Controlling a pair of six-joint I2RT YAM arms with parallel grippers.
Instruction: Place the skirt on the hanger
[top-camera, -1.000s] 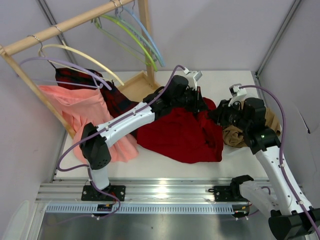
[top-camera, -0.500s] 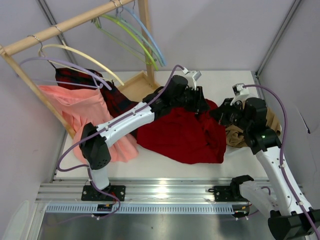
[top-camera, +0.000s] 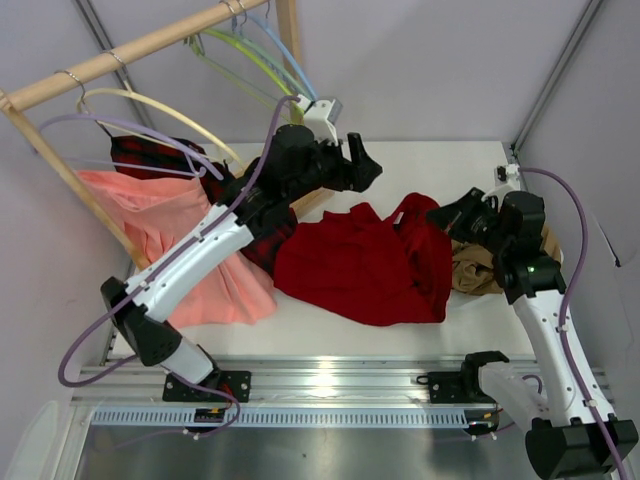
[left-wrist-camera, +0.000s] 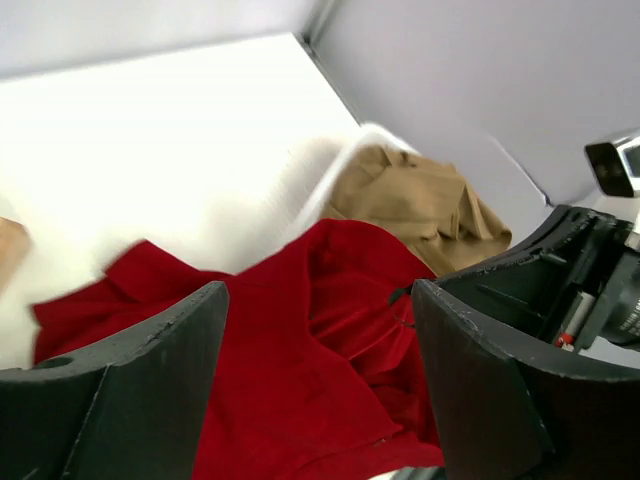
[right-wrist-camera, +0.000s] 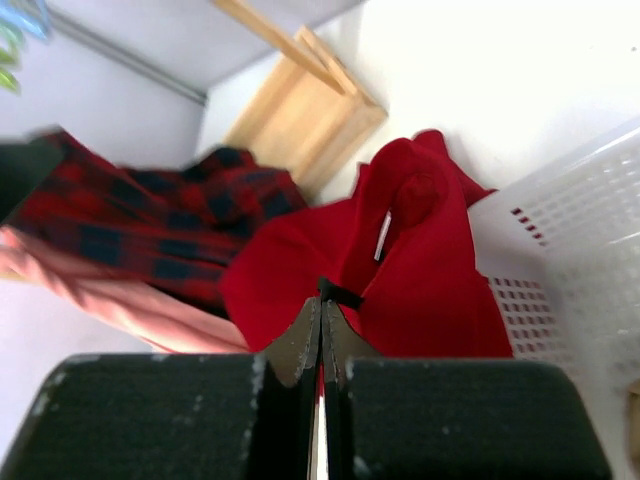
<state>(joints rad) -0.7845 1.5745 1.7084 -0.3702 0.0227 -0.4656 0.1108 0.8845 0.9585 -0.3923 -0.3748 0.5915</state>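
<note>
As far as the room goes, it's a white counter (top-camera: 430, 165) boxed in by pale walls, with a wooden rack (top-camera: 120, 60) slanting across the far-left corner. Well left of the left gripper (top-camera: 362, 172), a salmon-pink skirt (top-camera: 165, 225) and a plaid skirt (top-camera: 145, 158) hang off that rack. The hanger (top-camera: 264, 72) hangs from the rail up and left of that gripper, hook at the top. Its long arm slopes down to the right, with a light-blue hanger (top-camera: 300, 85) right beside it. The left gripper hovers in the air, fingers spread wide, nothing between them. Below and right of it the skirt (top-camera: 350, 265) lies bunched on the counter, long axis running left to right. Its right end is lifted up to the right gripper (top-camera: 447, 216), which is pinched tight on a fold of it. Just right of that gripper there's a tan garment (top-camera: 470, 270) in a white basket (right-wrist-camera: 560, 270). Bare counter is open behind the skirt and along its near edge.
</note>
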